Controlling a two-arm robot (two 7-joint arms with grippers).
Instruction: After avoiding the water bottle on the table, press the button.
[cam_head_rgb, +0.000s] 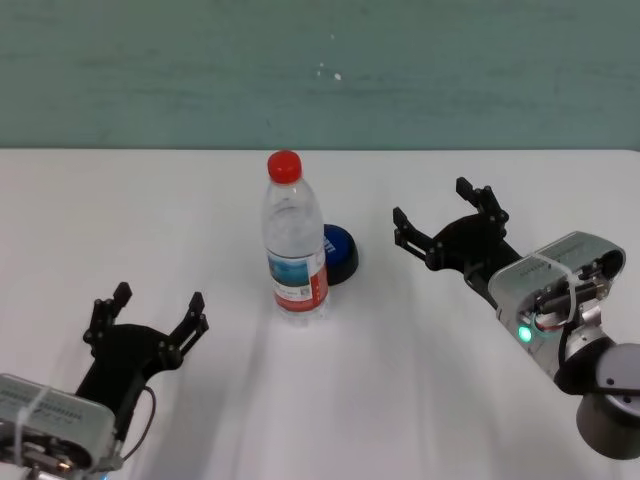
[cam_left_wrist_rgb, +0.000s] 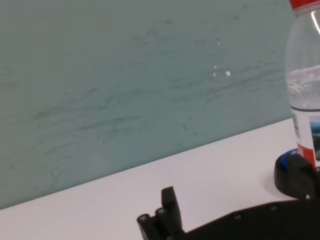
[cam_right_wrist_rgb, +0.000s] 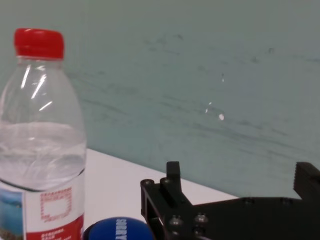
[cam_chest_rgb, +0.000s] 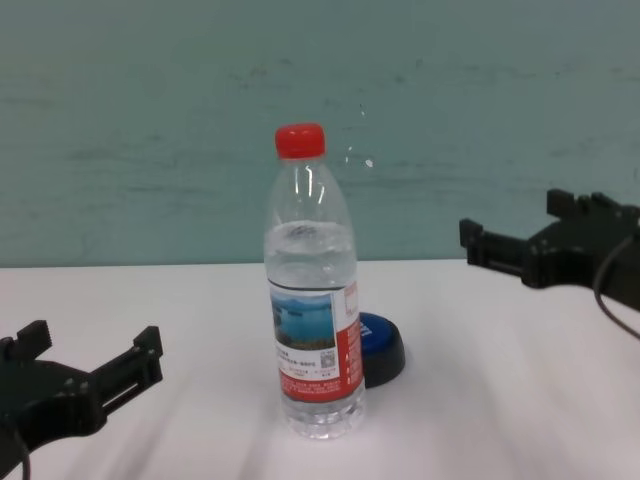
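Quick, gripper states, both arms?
Left gripper: open, empty, low at the table's near left.
Right gripper: open, empty, raised right of the button.

The upright water bottle (cam_head_rgb: 294, 240) blocks the button (cam_head_rgb: 340, 251) from the near left; its right side appears unobstructed.

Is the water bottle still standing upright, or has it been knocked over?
Upright. The water bottle stands on its base on the table, red cap on top, directly in front of the button.
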